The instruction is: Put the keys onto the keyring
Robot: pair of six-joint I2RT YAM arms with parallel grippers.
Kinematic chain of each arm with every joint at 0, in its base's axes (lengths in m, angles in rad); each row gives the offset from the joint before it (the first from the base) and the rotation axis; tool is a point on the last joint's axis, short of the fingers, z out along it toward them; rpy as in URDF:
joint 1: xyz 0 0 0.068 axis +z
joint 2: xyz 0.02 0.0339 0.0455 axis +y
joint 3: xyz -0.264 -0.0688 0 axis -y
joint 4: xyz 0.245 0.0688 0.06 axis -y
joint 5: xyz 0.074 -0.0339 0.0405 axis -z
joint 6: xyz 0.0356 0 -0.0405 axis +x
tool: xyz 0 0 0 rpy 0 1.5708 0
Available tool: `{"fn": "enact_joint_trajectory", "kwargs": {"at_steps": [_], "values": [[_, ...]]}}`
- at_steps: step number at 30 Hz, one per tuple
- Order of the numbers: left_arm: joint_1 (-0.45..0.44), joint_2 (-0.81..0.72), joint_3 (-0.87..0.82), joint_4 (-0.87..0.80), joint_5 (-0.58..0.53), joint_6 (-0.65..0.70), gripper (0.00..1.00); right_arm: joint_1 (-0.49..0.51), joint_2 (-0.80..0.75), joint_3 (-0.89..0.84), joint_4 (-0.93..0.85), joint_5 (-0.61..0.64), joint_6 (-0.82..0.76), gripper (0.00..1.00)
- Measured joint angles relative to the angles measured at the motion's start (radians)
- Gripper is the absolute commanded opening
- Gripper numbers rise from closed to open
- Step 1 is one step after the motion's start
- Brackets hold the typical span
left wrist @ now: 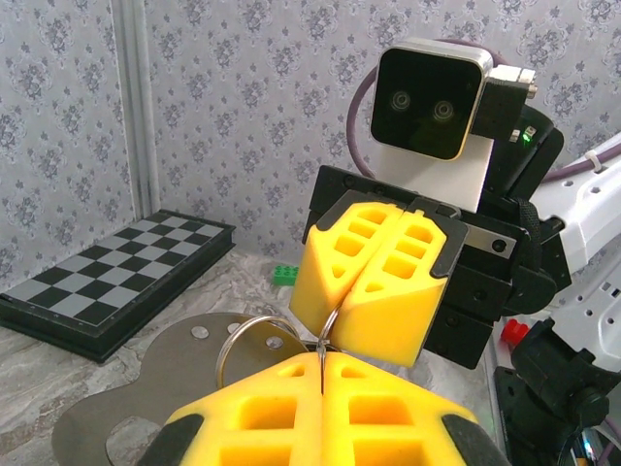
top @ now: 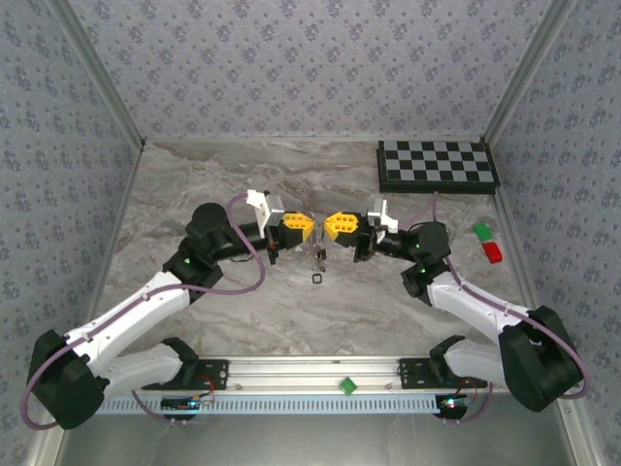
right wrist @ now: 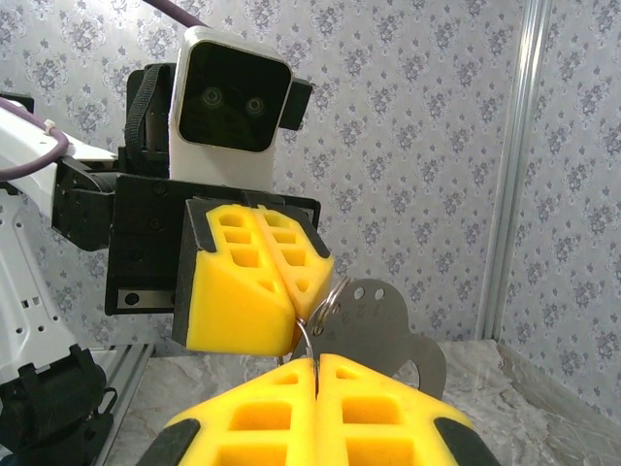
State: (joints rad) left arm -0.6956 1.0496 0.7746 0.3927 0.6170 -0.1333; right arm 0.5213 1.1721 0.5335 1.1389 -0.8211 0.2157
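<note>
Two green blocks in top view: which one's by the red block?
The green block on the right, just beyond the red block, in front of the chessboard. The other green block sits on the rail between the arm bases.

The left arm (top: pixel 136 306) and right arm (top: pixel 466 303) have white tapered links, bulky black joints and looping purple cables (left wrist: pixel 355 112). The left end effector (top: pixel 309 228) and right end effector (top: pixel 328 226) carry yellow pocketed fingers (left wrist: pixel 359 282), black frames and white-cased, black-faced cameras (left wrist: pixel 432 97).

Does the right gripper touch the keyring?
Touching. The left wrist view shows the keyring wire running into the seam between the fingers of the shut right gripper.
</note>
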Motion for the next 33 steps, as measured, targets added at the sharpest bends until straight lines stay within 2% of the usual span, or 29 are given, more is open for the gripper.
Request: {"fn": "enact_joint_trajectory", "kwargs": {"at_steps": [18,33], "values": [[0.000,0.002,0.001,0.000,0.000,0.000,0.00,0.005,0.000,0.000,-0.001,-0.033,0.000,0.00],[0.000,0.002,0.001,0.000,0.000,0.000,0.00,0.000,0.000,0.000,-0.006,0.003,0.000,0.00]]}}
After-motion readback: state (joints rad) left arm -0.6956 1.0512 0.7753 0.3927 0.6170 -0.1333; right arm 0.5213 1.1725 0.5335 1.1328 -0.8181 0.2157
